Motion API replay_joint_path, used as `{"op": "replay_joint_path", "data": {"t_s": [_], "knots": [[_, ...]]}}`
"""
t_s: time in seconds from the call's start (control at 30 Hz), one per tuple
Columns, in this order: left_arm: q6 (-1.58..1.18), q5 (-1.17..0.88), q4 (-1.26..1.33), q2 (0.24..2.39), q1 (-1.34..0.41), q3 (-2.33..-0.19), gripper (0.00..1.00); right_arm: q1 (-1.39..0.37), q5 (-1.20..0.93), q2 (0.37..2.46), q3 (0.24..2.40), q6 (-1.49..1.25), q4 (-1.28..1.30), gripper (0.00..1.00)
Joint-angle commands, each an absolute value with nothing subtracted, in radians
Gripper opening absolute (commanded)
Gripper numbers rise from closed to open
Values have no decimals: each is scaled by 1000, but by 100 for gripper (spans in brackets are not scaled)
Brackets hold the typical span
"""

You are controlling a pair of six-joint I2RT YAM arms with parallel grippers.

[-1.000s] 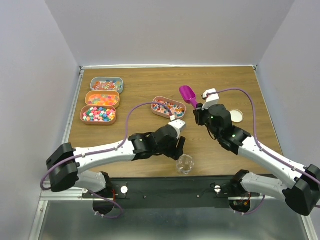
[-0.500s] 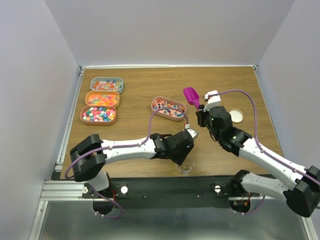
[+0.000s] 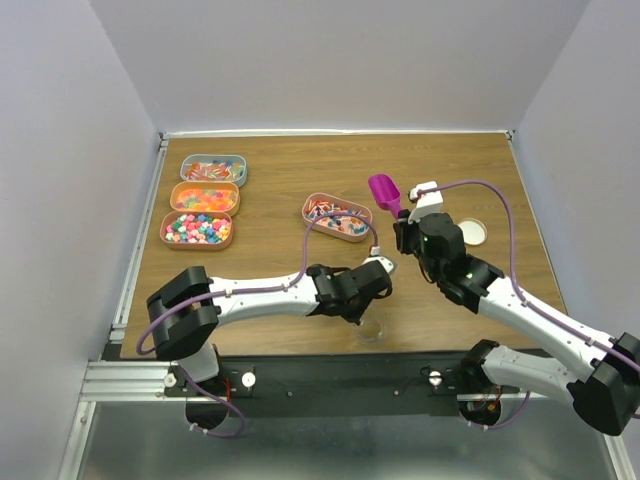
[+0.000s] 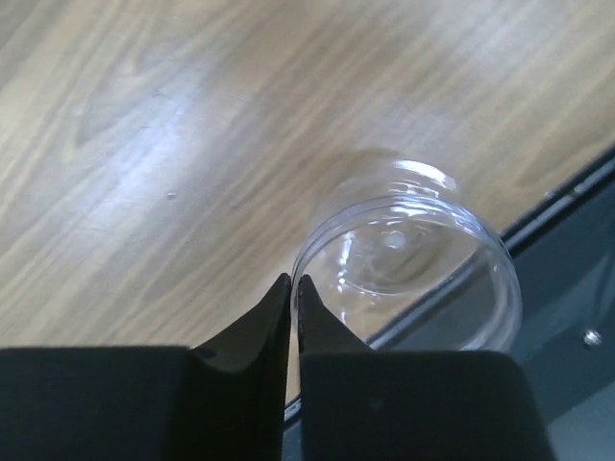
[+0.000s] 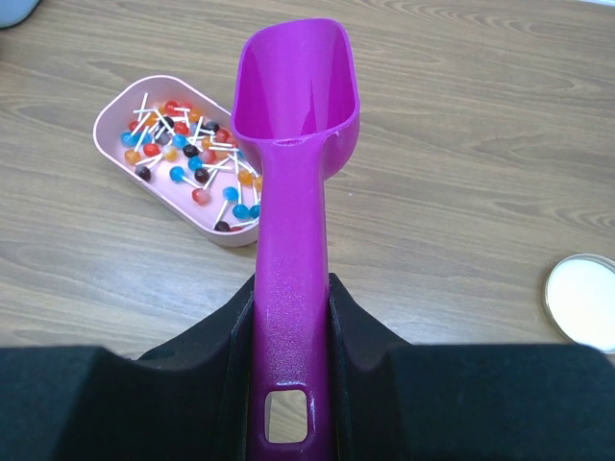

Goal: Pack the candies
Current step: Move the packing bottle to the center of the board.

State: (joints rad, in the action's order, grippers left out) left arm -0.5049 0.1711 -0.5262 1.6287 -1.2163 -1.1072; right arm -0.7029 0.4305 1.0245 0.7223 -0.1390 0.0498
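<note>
candies (image 5: 183, 154): tiny, light, loose, likely rollers; take by scoop (image 5: 296, 115). my right gripper (image 5: 293, 288) clamps its handle; my left gripper (image 4: 294, 283) pinches the jar (image 4: 413, 279) rim.

Pale lavender walls (image 3: 330, 60) close in on three sides. A wood-grain table (image 3: 280, 190) catches soft overhead glare, with an aluminium frame (image 3: 115, 380) along the near edge.

- No text, labels, brand marks, numbers or signs legible.
- Same in the top view and both wrist views.
</note>
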Motion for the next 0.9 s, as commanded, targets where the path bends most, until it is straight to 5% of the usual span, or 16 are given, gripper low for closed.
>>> {"op": "replay_joint_path", "data": {"t_s": [0.0,0.63,0.87], "knots": [[-505,282,-581,1598,-1158,-1115,3,-696,460,1000,709,-150,41,1],[-437,262,-537,1612,-888,-1069,1,-696,319,1008,707,-146,41,1],[-449,232,-526,1591,-885,-1063,15,-699,193,1017,706,-138,41,1]]}}
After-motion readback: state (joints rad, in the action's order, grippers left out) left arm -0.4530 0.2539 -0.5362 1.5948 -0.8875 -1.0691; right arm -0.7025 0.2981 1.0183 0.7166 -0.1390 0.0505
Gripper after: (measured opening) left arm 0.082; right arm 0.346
